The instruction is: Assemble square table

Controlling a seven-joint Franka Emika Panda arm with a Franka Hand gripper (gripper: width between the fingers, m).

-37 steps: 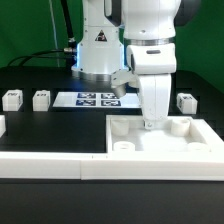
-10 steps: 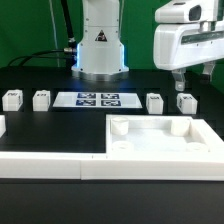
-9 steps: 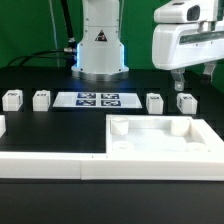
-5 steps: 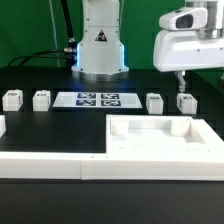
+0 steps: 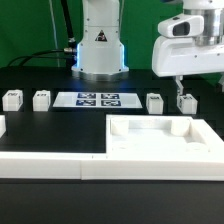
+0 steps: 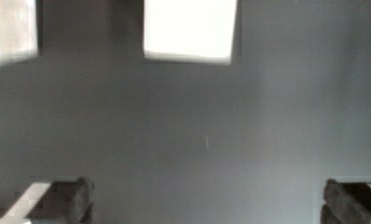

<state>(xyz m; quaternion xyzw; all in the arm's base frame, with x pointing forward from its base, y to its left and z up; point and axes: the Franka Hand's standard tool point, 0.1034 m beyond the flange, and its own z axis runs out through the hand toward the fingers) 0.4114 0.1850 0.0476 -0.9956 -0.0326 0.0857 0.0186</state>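
Now you have the hand point(image 5: 183, 90) released and empty, poised close to the leg point(image 5: 186, 102) nearest the desk's point(image 5: 50, 125) exterior-view-right edge, near the square tabletop point(image 5: 150, 149).

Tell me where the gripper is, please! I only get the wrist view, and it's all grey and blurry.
Observer: The gripper hangs open close to the rightmost leg in the exterior view.
Operator: Are there other legs?
Observer: Yes. The second leg stands beside that one, and the third leg and fourth leg stand past the marker board.
Operator: Where's the tabletop?
Observer: The tabletop lies in front of the legs, nearer the camera, with no leg fitted.
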